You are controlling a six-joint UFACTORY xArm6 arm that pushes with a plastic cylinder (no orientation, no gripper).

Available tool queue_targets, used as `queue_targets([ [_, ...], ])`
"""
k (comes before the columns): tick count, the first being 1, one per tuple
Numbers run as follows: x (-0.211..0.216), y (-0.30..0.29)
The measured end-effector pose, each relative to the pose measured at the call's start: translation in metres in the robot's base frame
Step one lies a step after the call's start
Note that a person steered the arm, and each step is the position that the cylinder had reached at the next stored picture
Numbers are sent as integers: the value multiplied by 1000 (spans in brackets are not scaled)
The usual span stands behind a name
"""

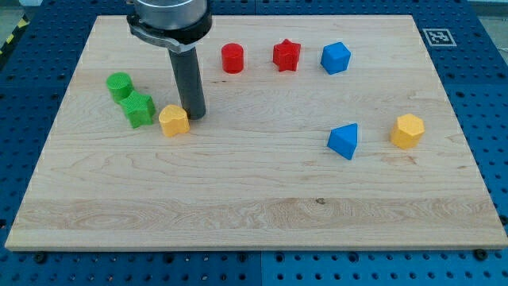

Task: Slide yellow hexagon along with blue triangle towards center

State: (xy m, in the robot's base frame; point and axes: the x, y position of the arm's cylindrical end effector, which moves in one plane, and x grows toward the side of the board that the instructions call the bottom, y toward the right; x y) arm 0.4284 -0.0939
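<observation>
Wooden board [262, 199]: light wood, resting on a blue pegboard surface [492, 119].
Rod: dark, upright, entering from the view's top left.
My tip [194, 117]: on the board, just beside the yellow block [173, 120], at its upper right; contact cannot be confirmed.
Hand state: none fitted; the arm ends in a bare rod, nothing pinched.
Yellow hexagon [407, 130]: at the view's right, well apart from my tip.
Blue triangle [344, 141]: near the yellow hexagon, on its left, apart from it.
Green pair: green cylinder [119, 85] and green block [139, 109], touching, at the view's left.
Top row: red cylinder [232, 58], red star [286, 56], blue block [335, 58].
</observation>
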Motion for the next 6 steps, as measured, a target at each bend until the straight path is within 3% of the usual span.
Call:
queue_targets([
  [1, -5, 17],
  [2, -17, 78],
  [5, -20, 309],
  [6, 13, 387],
])
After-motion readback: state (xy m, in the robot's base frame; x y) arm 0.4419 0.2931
